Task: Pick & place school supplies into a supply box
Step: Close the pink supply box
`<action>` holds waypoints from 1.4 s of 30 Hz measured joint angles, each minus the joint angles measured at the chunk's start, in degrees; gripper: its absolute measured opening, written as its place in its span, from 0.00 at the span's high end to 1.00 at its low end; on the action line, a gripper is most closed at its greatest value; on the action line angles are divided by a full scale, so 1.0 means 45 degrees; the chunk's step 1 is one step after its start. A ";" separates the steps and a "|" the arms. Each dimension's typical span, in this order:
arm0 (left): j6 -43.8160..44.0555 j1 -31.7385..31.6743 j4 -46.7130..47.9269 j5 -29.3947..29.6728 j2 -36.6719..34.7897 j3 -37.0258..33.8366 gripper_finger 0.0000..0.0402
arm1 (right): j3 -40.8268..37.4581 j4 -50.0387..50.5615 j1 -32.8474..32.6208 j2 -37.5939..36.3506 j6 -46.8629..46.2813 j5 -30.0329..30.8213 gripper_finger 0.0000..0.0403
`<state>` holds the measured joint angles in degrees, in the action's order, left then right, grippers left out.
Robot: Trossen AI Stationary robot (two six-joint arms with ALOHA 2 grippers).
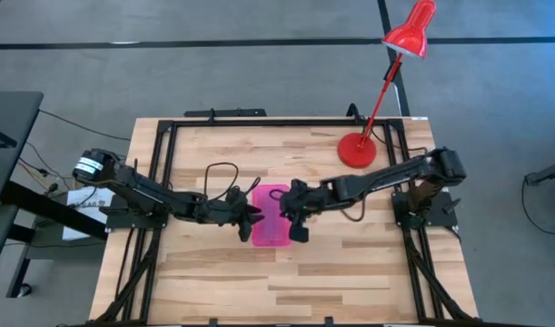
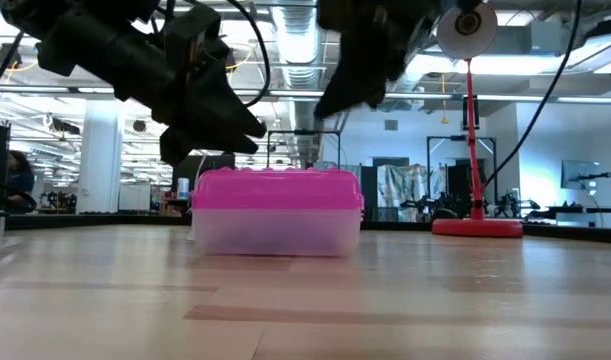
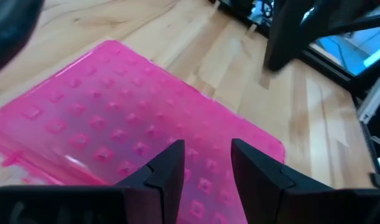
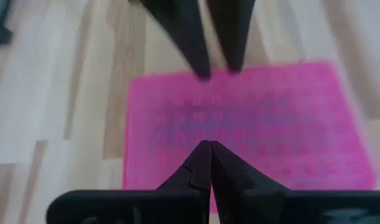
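Pink lid down, one pencil case (image 1: 271, 216) sits near the middle of the wooden table (image 1: 350, 272), between the two arms. From above it shows only as a pink rectangle, with the left gripper (image 1: 248, 216) at its left edge and the right gripper (image 1: 293, 218) at its right edge. The table-level camera adds what the overhead one hides: the case (image 2: 276, 212) has a pink top over a cloudy clear base that rests flat on the wood, and both grippers hang above it rather than on it, the left gripper (image 2: 247, 127) over its left end and the right gripper (image 2: 330, 103) over its right part. The left wrist camera shows the dimpled texture of the lid (image 3: 115, 130) and the left gripper (image 3: 208, 167) with its two fingers set a narrow gap apart, nothing between them. The right wrist camera shows the right gripper (image 4: 210, 163) with its fingers pressed together, empty, above the lid (image 4: 252, 124), and the left gripper's parted fingers (image 4: 188, 37) across the case. One red desk lamp (image 1: 357, 148) stands on the table's far right part, its base well apart from the case; the table-level view shows its base (image 2: 477, 227) beyond the case. Count: one case, two grippers, one lamp; no pens, pencils or scissors lie in view on the table.
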<state>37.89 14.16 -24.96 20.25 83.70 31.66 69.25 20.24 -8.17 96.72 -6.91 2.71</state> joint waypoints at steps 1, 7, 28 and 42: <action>-0.0008 -0.0039 0.0019 0.0061 0.0000 -0.0006 0.69 | 0.0002 -0.0041 -0.0023 0.0267 -0.0179 -0.0023 1.00; 0.0119 -0.0036 0.0182 0.0122 0.0000 -0.0010 0.69 | -0.0019 0.0060 -0.0107 0.1848 -0.1182 -0.0324 1.00; 0.0892 -0.0040 0.1598 -0.0059 0.0000 -0.0019 0.69 | 0.0012 -0.0281 0.0268 0.2387 -0.1731 -0.0665 1.00; 0.1520 -0.0395 0.2294 -0.0117 -0.0019 -0.0005 0.69 | 0.0012 0.0012 0.0487 0.2392 -0.1799 -0.0587 1.00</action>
<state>44.73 12.38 -14.63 19.73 83.61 31.64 69.30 20.29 -5.98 107.48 -15.00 0.07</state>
